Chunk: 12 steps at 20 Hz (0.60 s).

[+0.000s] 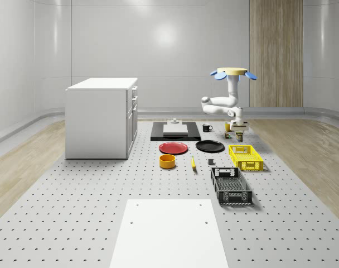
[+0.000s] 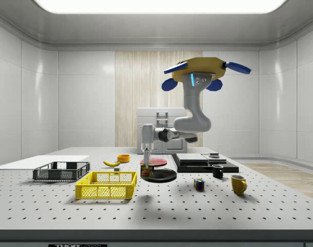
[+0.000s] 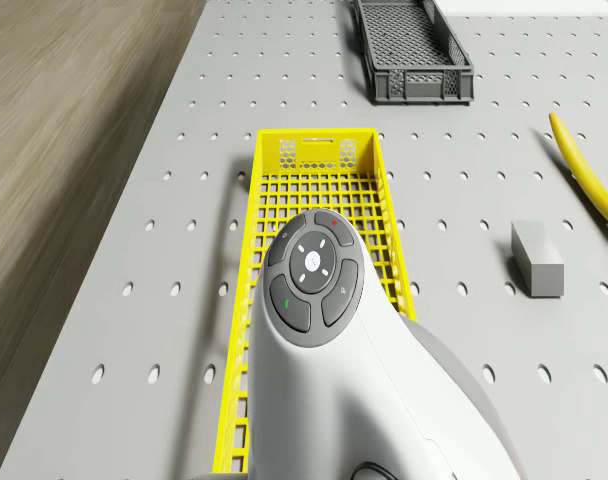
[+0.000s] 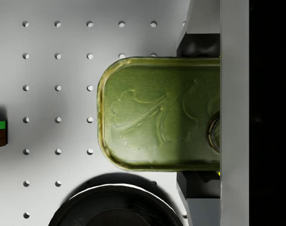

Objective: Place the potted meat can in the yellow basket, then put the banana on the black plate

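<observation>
The potted meat can [image 4: 157, 113], its green top facing the wrist view, sits between my fingers [image 4: 199, 44], and my gripper [image 4: 202, 115] is shut on it. In the side view the gripper [image 2: 146, 160] holds the can [image 2: 146, 171] upright, low over the table, between the yellow basket [image 2: 107, 185] and the black plate [image 2: 164, 176]. In the whole-scene view the can [image 1: 240, 134] hangs just beyond the far end of the yellow basket [image 1: 245, 157]. The drone [image 1: 232, 72] hovers above it. The banana [image 1: 193, 163] lies on the table in front of the black plate [image 1: 209, 146].
A black basket [image 1: 231, 186] lies near the yellow one. A red plate [image 1: 173, 148] and an orange bowl [image 1: 167, 161] sit left of the black plate. A Rubik's cube [image 2: 198, 184], a yellow mug [image 2: 238, 183] and a black mug [image 2: 217, 171] stand nearby. A white cabinet [image 1: 102, 117] stands at the left.
</observation>
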Available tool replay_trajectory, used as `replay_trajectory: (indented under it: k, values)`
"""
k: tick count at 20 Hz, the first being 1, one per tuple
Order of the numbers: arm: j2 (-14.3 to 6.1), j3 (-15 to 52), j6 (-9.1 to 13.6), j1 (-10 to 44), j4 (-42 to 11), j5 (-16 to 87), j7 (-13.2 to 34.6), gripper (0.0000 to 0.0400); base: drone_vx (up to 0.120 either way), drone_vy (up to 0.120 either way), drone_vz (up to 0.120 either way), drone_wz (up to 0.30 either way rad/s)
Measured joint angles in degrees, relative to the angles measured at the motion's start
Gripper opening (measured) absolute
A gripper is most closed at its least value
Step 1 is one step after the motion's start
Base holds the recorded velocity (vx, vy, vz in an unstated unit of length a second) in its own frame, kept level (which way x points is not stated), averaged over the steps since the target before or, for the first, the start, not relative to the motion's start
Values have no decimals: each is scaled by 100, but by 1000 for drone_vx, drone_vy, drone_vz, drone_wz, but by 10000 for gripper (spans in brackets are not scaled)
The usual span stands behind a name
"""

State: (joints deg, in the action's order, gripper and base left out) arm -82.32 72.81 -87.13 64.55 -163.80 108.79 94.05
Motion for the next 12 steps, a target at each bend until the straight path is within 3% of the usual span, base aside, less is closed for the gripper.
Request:
replay_trajectory:
  k: [12]
  values:
    - [-75,17,-69,25,4,-37,21,291,120,0,0,0]
